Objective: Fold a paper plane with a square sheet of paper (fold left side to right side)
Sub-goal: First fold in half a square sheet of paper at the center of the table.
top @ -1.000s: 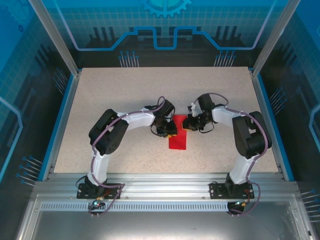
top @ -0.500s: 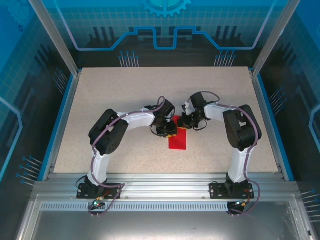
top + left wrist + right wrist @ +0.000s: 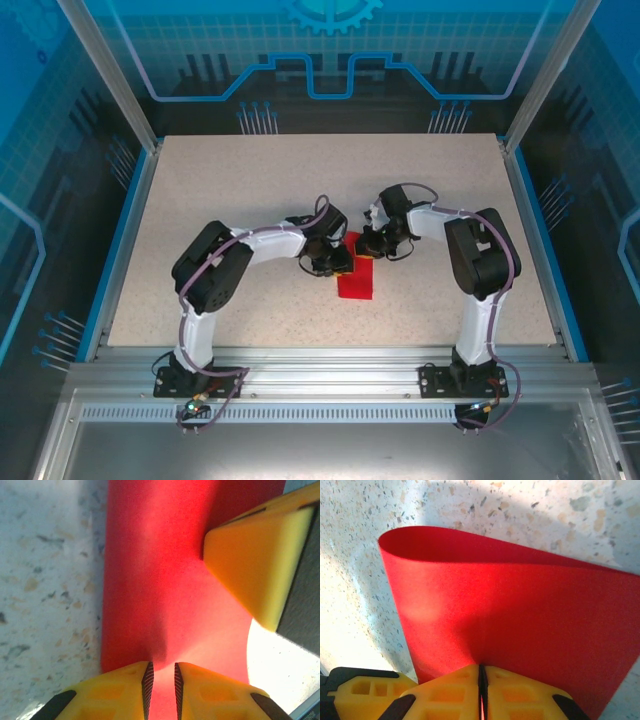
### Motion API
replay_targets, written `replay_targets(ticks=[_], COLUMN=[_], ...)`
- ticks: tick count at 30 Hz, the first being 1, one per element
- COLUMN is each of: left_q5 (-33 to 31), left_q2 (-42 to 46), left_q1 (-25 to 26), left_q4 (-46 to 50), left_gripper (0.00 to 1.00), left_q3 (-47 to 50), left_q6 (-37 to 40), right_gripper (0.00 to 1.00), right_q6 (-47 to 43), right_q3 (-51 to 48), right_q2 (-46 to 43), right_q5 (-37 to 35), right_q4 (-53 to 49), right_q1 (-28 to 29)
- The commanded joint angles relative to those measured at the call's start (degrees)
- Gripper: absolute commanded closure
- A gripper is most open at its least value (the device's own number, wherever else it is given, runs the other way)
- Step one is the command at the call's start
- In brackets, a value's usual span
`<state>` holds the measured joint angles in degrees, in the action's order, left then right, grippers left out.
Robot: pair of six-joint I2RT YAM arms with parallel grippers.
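Paper lies as a narrow red strip on the speckled table: the square sheet of paper, its far end under both sets of fingertips and its free end reaching back toward the arm bases.

In the right wrist view, the sheet spreads out ahead of the right gripper. It bows upward, and its edge farthest from the fingertips sweeps in a soft curve above the table. The yellow fingers are pressed together, with only a thin red line between them, and they press down on top of the paper.

In the left wrist view, the sheet runs straight out from the left gripper, with bare table to the left of it. These fingers stand almost together, leaving a narrow slit with red showing inside. I cannot tell whether the ribbed pads actually clamp the paper. One yellow finger of the right gripper sits ahead and to the right, over the red.

From above, the two grippers sit just beside each other.
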<state>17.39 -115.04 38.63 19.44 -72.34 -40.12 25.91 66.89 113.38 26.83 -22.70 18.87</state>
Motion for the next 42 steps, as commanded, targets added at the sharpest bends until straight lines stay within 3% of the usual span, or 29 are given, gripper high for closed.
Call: replay_targets(ticks=[1,13,30,42], left_q5=[0.32,5.11,8.01,7.96], left_q2=[1.71,7.56,9.83,15.73], left_q1=[1.23,4.12,7.72,7.87], left_q4=[5.10,-3.72,-11.37,-10.30], left_gripper=[0.75,0.74,0.73,0.72], left_q3=[4.44,14.32,20.13,21.22], left_q6=[0.80,-1.67,-3.90,-3.06], right_gripper=[0.89,0.89,0.89,0.90], right_q6=[0.65,0.56,0.76,0.93], right_q3=[-1.50,-1.50,-1.84,-2.68], right_q2=[3.45,4.03,4.05,3.10], right_q5=[-6.43,-6.33,-6.20,-5.78], right_q4=[-3.76,-3.93,-3.84,-3.16], right_q1=[0.20,0.10,0.24,0.14])
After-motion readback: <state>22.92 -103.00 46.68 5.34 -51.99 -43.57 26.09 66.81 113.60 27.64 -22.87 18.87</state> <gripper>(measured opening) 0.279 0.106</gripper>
